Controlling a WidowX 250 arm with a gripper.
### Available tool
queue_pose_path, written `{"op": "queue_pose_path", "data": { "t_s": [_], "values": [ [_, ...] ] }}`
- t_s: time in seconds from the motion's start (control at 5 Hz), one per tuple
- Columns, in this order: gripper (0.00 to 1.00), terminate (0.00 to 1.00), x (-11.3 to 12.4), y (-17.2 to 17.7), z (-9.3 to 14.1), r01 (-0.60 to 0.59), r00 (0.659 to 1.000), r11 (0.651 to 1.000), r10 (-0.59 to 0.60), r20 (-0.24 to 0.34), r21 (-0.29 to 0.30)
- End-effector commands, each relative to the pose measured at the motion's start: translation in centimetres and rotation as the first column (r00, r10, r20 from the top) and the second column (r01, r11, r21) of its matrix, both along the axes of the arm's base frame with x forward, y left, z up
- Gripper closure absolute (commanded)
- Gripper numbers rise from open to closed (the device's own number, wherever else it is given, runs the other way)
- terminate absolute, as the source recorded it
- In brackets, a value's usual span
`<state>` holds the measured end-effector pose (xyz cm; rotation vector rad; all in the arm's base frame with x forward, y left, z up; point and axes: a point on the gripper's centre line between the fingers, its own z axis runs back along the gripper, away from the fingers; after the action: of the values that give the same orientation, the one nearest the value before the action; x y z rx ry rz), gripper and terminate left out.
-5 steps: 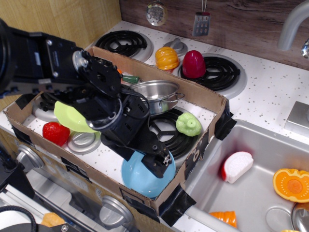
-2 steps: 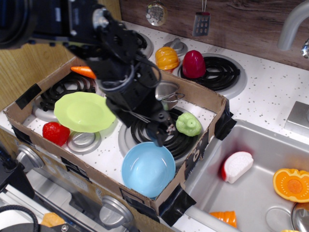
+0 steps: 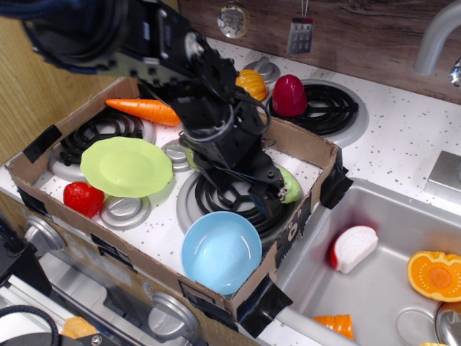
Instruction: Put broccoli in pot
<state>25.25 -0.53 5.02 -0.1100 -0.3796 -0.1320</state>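
Cardboard tray (image 3: 108,252) with low brown walls sits on a white speckled toy stovetop, and nearest the viewer inside it lies a round light-blue plastic bowl (image 3: 220,252). Left of the bowl are a red toy strawberry (image 3: 83,198) and, just behind it, a flat lime-green plate (image 3: 126,166). Past the bowl, over a black coil burner (image 3: 230,198), the black robot gripper (image 3: 270,196) reaches down right beside the small lumpy light-green toy broccoli (image 3: 291,187), which rests near the tray's right wall; the fingers are parted wide. Behind, the bulky black arm hides nearly all of the shiny steel pot (image 3: 268,141). Farther back lie an orange toy carrot (image 3: 144,110), then a yellow-orange toy pepper (image 3: 252,81) and a dark red toy vegetable (image 3: 288,95) outside the tray.
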Motion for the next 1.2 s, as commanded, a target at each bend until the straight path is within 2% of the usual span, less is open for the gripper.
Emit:
{"op": "queue_pose_path", "data": {
  "t_s": [0.0,0.8,1.0],
  "values": [
    [0.00,0.00,2.9,-0.2,0.4,0.020,0.998,1.000,-0.020,0.052,-0.009],
    [0.00,0.00,2.8,-1.6,-0.9,0.003,0.996,0.999,0.002,0.087,-0.051],
    [1.00,0.00,2.3,-1.8,-1.0,-0.015,0.995,0.999,0.019,0.099,-0.039]
  ]
}}
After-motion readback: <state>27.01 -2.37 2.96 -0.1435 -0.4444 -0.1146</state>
